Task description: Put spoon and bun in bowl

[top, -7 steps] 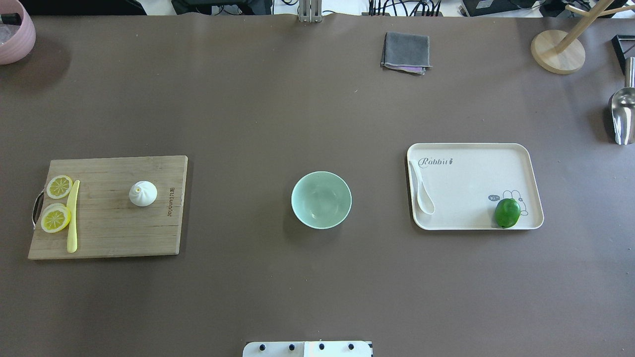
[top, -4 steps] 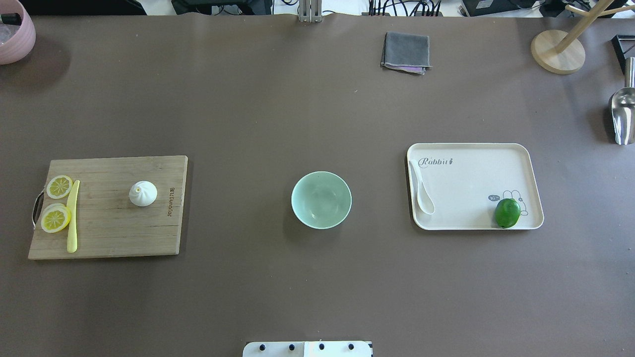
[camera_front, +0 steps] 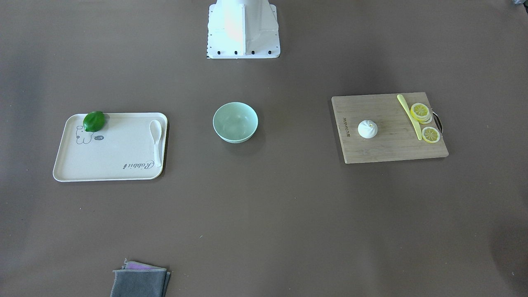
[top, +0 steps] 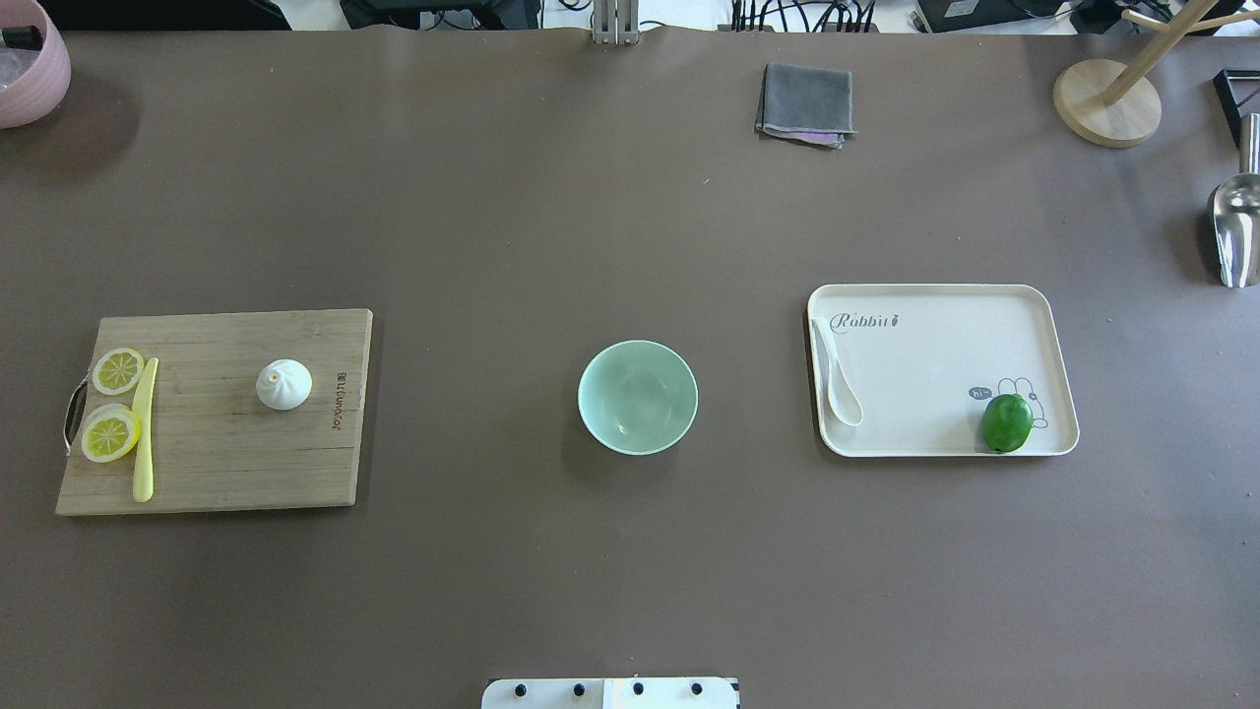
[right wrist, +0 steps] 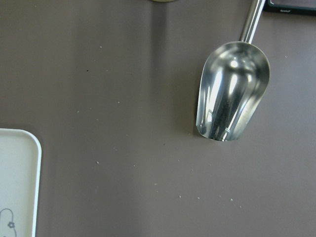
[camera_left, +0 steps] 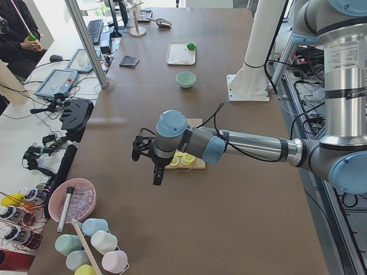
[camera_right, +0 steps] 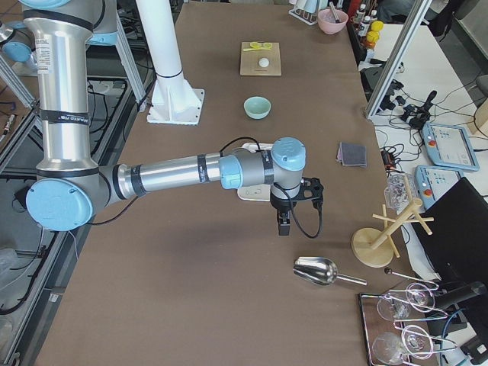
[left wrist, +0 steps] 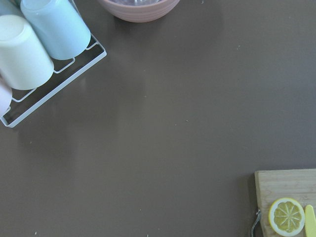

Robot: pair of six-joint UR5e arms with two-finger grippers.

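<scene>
The mint-green bowl [top: 637,396] stands empty at the table's middle. The white bun [top: 283,384] sits on a wooden cutting board [top: 217,463] at the left. The white spoon [top: 837,379] lies along the left edge of a cream tray [top: 935,364] at the right. Neither gripper shows in the overhead or front views. The left gripper [camera_left: 156,173] hangs above the table beyond the board's outer end. The right gripper [camera_right: 284,223] hangs beyond the tray's outer side. I cannot tell whether either is open or shut.
Lemon slices [top: 110,433] and a yellow knife [top: 145,428] lie on the board. A green lime [top: 1006,422] sits on the tray. A grey cloth [top: 805,103], a metal scoop [right wrist: 232,91], a wooden stand [top: 1106,102], a pink bowl [top: 30,69] and racked cups [left wrist: 34,49] line the table's edges.
</scene>
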